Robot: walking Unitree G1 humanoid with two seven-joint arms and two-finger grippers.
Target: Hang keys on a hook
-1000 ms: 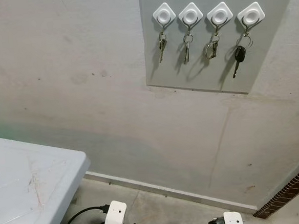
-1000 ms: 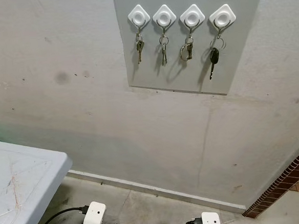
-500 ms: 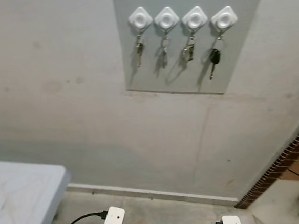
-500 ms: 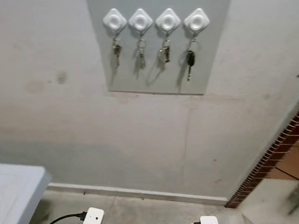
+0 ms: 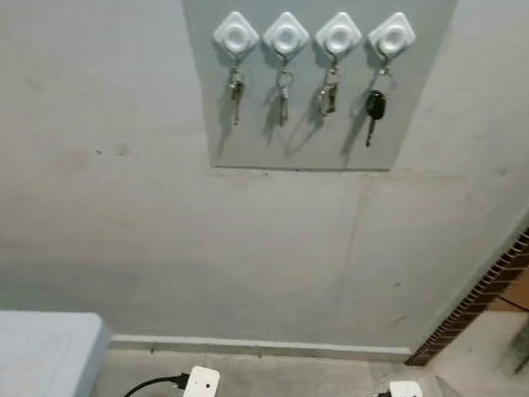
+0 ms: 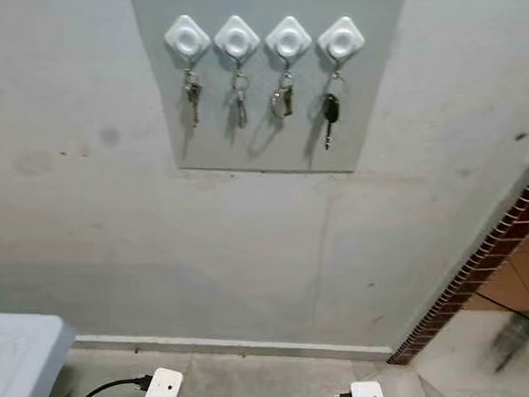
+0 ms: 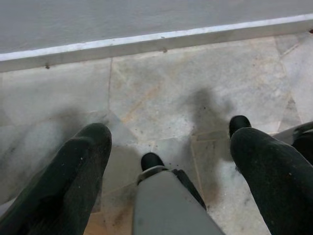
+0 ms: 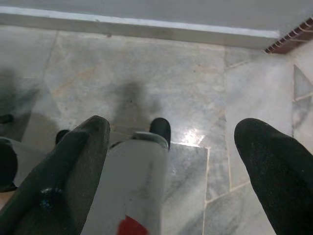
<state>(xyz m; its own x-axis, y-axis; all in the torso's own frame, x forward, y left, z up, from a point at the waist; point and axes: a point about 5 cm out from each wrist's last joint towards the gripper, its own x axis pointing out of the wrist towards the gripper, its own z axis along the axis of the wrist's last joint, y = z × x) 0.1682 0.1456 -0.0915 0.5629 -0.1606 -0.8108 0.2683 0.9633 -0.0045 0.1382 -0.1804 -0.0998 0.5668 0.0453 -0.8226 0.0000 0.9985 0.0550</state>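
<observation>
Fingers of your left gripper (image 7: 168,147) and right gripper (image 8: 168,139) spread wide, empty, low over the tiled floor (image 8: 146,73). Far up the wall, four key sets (image 5: 375,109) hang on white hooks (image 5: 236,34), well apart from both grippers.

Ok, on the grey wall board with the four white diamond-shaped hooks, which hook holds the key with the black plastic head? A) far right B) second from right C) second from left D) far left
A: the black-headed key hangs below the far-right white hook on the grey board; the other three hooks carry plain metal keys.
</observation>
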